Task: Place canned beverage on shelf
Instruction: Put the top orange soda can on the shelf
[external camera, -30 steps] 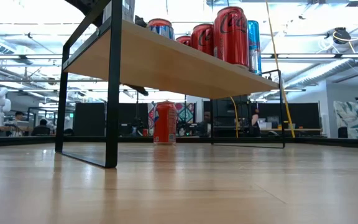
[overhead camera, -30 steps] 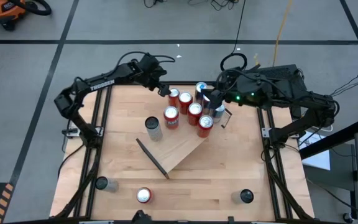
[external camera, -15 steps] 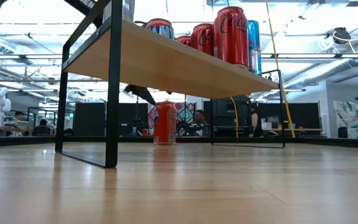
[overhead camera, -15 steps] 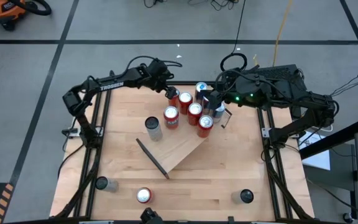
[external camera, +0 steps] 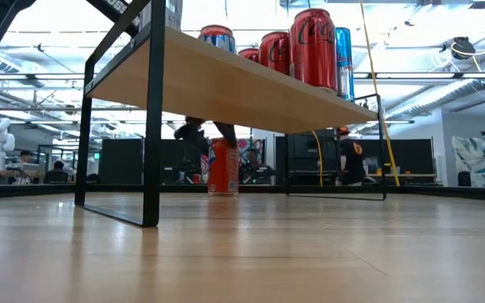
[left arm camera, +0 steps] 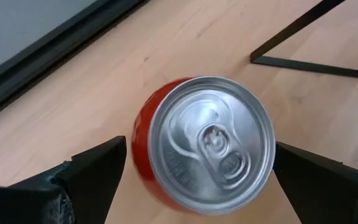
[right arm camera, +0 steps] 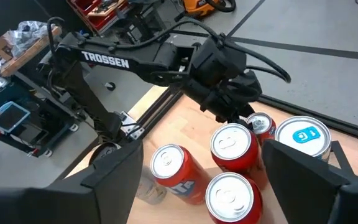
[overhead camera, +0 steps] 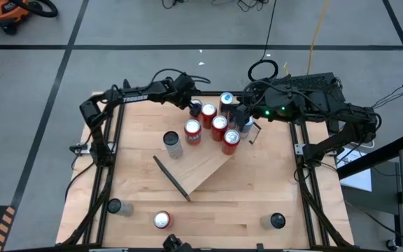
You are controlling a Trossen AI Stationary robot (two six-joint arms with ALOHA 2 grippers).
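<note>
A red can (left arm camera: 207,143) stands upright on the tabletop near its far edge, behind the shelf (overhead camera: 205,164); the low view shows it (external camera: 223,172) under the shelf board (external camera: 226,88). My left gripper (left arm camera: 201,171) is open and slants down over this can, one finger on each side of its top, with thin gaps showing. The shelf carries several red cans (overhead camera: 220,126), a blue-topped can (overhead camera: 227,100) and a grey can (overhead camera: 173,143). My right gripper (right arm camera: 207,180) hangs open above the shelf's cans, holding nothing.
On the near part of the table stand a dark can (overhead camera: 114,206) at the left, a red can (overhead camera: 161,220) and a dark can (overhead camera: 277,221) at the right. The shelf's black brackets (overhead camera: 171,178) stand on the tabletop. A person (external camera: 349,160) is in the room behind.
My left gripper has come down and moved toward the red can at the far edge. Its open fingers now flank the can's top. The can has not moved.
</note>
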